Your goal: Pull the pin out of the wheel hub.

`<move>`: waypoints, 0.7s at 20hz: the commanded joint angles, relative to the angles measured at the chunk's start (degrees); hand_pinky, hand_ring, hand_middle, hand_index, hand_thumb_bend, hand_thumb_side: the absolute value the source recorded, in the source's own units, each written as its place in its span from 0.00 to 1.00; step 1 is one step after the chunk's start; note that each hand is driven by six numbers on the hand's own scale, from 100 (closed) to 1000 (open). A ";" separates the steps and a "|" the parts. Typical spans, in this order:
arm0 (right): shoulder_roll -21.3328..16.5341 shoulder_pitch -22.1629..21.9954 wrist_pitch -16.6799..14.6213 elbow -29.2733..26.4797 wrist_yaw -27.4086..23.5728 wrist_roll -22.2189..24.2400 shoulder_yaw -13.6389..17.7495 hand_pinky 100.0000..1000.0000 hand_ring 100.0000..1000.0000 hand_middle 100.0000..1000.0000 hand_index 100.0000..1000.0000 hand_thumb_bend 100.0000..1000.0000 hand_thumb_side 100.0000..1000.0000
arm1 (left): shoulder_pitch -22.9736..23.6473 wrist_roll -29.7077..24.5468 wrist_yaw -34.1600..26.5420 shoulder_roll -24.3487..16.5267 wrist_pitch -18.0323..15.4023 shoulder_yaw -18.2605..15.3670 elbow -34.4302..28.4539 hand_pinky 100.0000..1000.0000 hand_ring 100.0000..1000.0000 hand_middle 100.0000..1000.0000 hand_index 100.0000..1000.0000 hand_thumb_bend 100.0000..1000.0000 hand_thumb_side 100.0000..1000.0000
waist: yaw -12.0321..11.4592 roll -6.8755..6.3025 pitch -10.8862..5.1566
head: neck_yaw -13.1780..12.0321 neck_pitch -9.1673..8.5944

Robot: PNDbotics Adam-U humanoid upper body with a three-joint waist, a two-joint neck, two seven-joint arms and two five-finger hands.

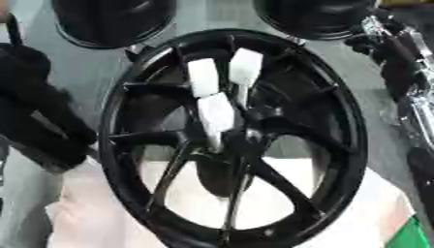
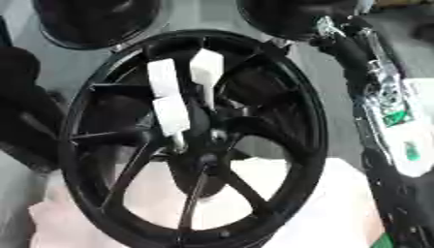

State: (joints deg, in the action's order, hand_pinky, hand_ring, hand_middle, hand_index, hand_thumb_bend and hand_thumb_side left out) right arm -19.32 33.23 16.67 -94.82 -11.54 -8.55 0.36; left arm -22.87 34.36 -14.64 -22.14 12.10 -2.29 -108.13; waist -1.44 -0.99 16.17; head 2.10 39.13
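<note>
A black spoked wheel (image 1: 127, 87) stands tilted on a white cloth, with its hub (image 1: 241, 140) at the middle. My right arm (image 2: 377, 82) runs up the right side and ends at the upper right, beside the wheel. My right hand (image 1: 246, 65) shows dark and silvery there; white blocks are gathered at the hub. The lowest block (image 1: 216, 114) sits on a thin pale stem, the pin (image 1: 213, 142), which goes into the hub. My left hand (image 1: 38, 121) is a dark mass against the wheel's left rim; its fingers cannot be made out.
Two more black round wheels lie at the back, one at upper left (image 1: 110, 22) and one at upper right (image 1: 318, 19). The white cloth (image 1: 101, 213) covers the front of the grey table. A green patch (image 1: 415, 235) shows at the lower right corner.
</note>
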 commanded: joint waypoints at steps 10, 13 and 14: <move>-0.65 0.83 0.04 -1.06 -0.38 -0.23 0.67 0.82 0.64 0.57 0.78 0.05 0.41 | -1.00 -0.15 0.07 -1.03 0.04 -0.07 -1.18 0.67 0.73 0.75 0.71 0.54 0.43 | 0.18 -0.07 -1.22 | 1.71 -0.69; -0.87 1.07 -0.09 -1.15 -0.37 -0.59 1.11 0.82 0.64 0.57 0.78 0.05 0.41 | -1.68 -0.28 0.13 -1.39 0.07 0.03 -1.31 0.67 0.73 0.75 0.71 0.54 0.43 | 0.52 -0.12 -0.92 | 1.81 -0.73; -0.89 1.14 -0.14 -1.19 -0.43 -0.73 1.25 0.82 0.64 0.57 0.78 0.05 0.41 | -1.98 -0.43 0.18 -1.98 0.14 0.13 -1.38 0.67 0.73 0.75 0.71 0.54 0.43 | 0.64 -0.07 -0.81 | 1.95 -0.69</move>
State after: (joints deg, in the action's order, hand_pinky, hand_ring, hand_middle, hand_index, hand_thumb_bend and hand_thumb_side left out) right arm -19.32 33.32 16.58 -94.85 -11.68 -8.91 1.00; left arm -23.99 34.15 -14.64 -22.41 12.28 -2.15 -108.21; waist -0.76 -1.06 16.23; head 3.77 39.11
